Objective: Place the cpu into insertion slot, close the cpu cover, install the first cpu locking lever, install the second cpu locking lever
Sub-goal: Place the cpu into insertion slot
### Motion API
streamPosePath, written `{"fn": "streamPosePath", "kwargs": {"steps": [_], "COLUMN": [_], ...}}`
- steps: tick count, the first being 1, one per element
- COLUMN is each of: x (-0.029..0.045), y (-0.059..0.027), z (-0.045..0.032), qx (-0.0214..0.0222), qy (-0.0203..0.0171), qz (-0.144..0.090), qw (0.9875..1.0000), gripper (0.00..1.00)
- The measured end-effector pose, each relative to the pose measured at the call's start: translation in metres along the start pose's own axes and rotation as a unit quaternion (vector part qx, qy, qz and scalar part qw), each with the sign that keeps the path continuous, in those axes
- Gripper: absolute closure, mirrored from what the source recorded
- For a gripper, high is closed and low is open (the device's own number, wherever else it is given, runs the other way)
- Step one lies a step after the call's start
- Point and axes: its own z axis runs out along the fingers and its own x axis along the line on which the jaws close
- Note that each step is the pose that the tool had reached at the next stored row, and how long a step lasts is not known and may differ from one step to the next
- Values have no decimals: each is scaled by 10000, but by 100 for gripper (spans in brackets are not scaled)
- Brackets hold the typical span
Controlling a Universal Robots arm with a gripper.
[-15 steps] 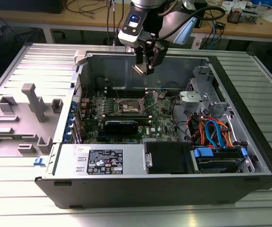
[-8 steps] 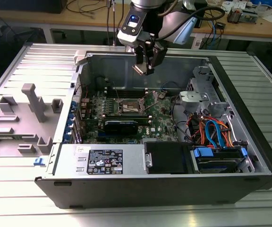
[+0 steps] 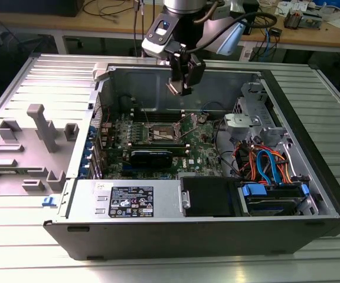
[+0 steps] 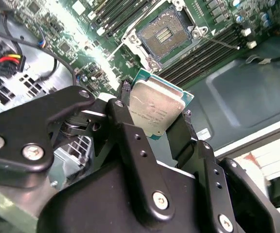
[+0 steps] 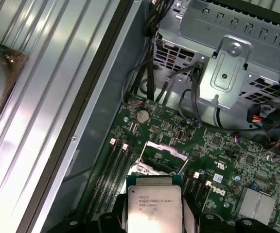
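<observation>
Fingers (image 4: 130, 133) pinch the cpu (image 4: 155, 110) between them

What lies around me: an open computer case (image 3: 217, 236) on a slatted metal table (image 3: 311, 259).

The case lies on its side with the lid off. At the exterior view's left I see grey plastic holders (image 3: 43, 127) standing on a flat grey panel. Along the case's near wall sits a silver power supply (image 3: 131, 200) with a black label, and just beside it a black bay (image 3: 208, 197). Beyond that, blue and orange cables (image 3: 264, 162) curl together. In the first wrist view a coin cell (image 5: 142, 115) sits on the green board (image 5: 218, 145) near a perforated metal drive cage (image 5: 227, 73), with long memory slots (image 5: 112, 165) and a finned heatsink (image 5: 259, 206). A wooden workbench (image 3: 311, 35) crosses behind.
</observation>
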Motion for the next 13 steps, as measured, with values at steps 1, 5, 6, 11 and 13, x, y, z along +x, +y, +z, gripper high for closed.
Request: {"fn": "streamPosePath", "kwargs": {"steps": [1,5,6,11,13], "x": [0,-1,-1,-2,-2], "y": [-1,-3,-4,-8,-9], "z": [7,44,52,106,107], "qx": [-1,-7,-7,-4,-4], "qy": [-6,-34,-39,-60,-62], "qz": [75,430,484,779,792], "qw": [10000,9991,9988,9969,9968], "gripper": [46,46,46,46,46]}}
